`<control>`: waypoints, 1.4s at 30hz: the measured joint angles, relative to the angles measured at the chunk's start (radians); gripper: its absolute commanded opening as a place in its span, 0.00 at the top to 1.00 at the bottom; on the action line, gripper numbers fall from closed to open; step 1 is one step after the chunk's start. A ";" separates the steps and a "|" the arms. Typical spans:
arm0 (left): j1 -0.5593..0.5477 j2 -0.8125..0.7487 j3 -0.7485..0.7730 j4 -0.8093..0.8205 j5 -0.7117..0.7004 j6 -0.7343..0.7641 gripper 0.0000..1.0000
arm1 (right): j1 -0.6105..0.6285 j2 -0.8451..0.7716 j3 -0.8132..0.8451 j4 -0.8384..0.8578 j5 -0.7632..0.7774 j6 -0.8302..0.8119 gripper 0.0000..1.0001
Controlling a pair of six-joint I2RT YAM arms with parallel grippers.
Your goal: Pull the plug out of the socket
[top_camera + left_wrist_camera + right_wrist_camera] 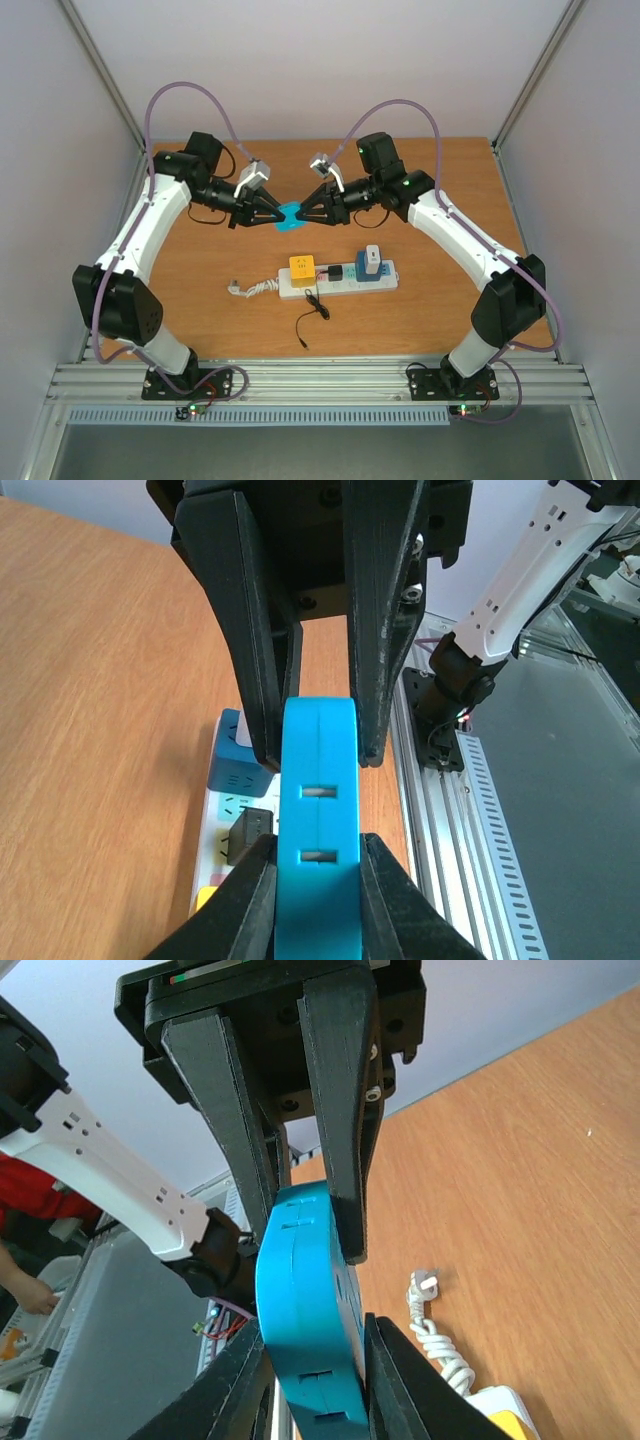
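1. Grippers: the left gripper (277,214) and right gripper (303,214) each clamp one end of the blue plug (290,216), holding it in the air.
2. Below, well apart, the power strip (335,281) lies on the table (200,290).
3. Rigid, light, smooth plastic, probably; its flat faces suit pinching.

The plug (290,217) is bright blue; the power strip (340,290) is white with pastel faces, bearing a yellow cube (302,268), a black charger (335,273) and a dark blue cube (371,277) capped white; the table (440,190) is orange-brown wood grain.
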 measured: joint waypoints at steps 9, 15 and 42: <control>0.004 0.017 0.016 -0.049 0.020 -0.013 0.80 | 0.005 0.003 0.011 -0.002 0.001 -0.031 0.84; 0.009 0.021 0.016 -0.064 0.018 -0.013 0.73 | 0.005 0.003 0.012 -0.017 0.003 -0.036 0.86; 0.079 0.022 0.008 0.014 0.028 -0.095 0.99 | -0.058 0.003 -0.012 0.076 -0.006 0.153 0.16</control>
